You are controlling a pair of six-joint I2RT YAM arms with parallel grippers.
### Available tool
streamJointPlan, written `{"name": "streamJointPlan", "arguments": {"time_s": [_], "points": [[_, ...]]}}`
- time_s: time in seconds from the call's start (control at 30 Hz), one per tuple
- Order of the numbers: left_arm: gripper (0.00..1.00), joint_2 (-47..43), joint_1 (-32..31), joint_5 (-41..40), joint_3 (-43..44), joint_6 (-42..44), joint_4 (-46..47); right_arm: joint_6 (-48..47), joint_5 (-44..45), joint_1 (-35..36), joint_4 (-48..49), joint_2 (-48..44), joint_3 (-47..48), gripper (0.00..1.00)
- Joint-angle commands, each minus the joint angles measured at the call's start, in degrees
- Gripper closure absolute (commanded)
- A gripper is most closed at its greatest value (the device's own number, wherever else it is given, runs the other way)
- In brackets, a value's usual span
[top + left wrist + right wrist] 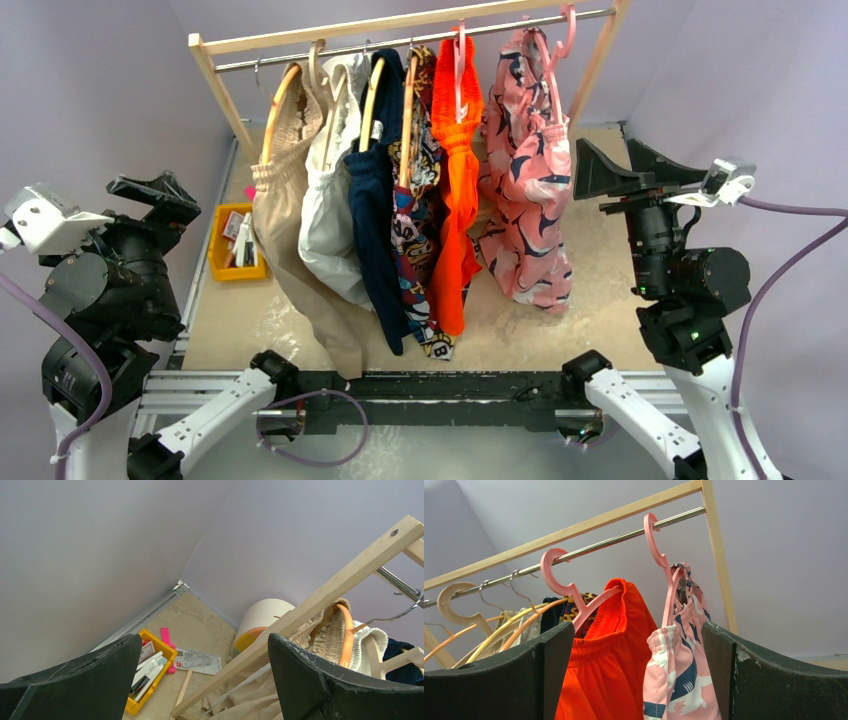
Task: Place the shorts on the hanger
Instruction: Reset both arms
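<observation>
**Inspector:** Where are the soft pink fabric shorts with the navy-and-white swirl print located?

**Technician:** They are hung on the large pink plastic hanger with the curved hook; the gathered waistband is stretched over the ends of the hanger's arms; the hook is seated over the metal rail of the pale wooden rack; the rightmost position on the rail is occupied, just beside the right-hand upright.

**Inspector:** What is carried next to them?

**Technician:** A plain bright orange garment is hung just to the left on a second pink hanger; further left, a dark multicoloured patterned garment, a navy one, a white one and a beige one are seen; tan wooden hangers are seen among these.

**Inspector:** How is each gripper set?

**Technician:** The left gripper is released, with the jaws spread wide and nothing grasped; it is held at the left side of the bench, near a yellow plastic bin and well apart from the shorts. The right gripper is likewise released and nothing is grasped; it is held to the right of the shorts, near them but not touching; in the right wrist view the shorts and the orange garment are framed between the jaws.
</observation>
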Motion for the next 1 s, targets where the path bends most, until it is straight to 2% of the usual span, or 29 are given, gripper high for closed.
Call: {"name": "streamJointPlan", "arguments": {"time_s": [0.0,0.97], "points": [[0.04,0.60,-0.25,0.26,0.01,0.94,0.88,-0.49,-0.51,0.34,3.20,0.41,0.86,0.01],[0.04,0.37,-0.22,0.81,0.02,1.75,0.86,-0.79,-0.32,0.34,3.72,0.80,0.78,0.01]]}}
